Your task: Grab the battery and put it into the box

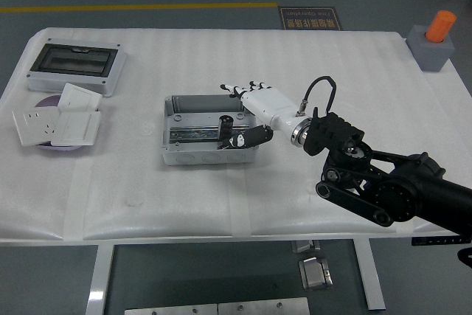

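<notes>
Head view shows my right hand [247, 112] reaching in from the right, over the open grey box [210, 132] that sits near the middle of the white table [221, 204]. My fingers [240, 91] are white and lie over the far right part of the box; my thumb is black and white and points down into it. Under my open hand is the battery [226, 125], a small dark cylinder, standing upright inside the box near its right side. My black forearm [391, 182] runs from the box toward the lower right corner of the picture.

The table is covered with a white foam sheet that has soft wrinkles. Left of the box lie several white wall sockets [55, 122], stacked loosely on a round purple disc [46, 102]. Beyond them, further from the box, stands a distribution box with a dark window [74, 64]. Far to the right of the box, at the table's back corner, a grey block carries an orange cylinder [441, 26].

Behind the table the floor is grey, with a yellow line [133, 7] and a dark floor sign [310, 18]. Below the near edge I see the table's metal legs [103, 278].
</notes>
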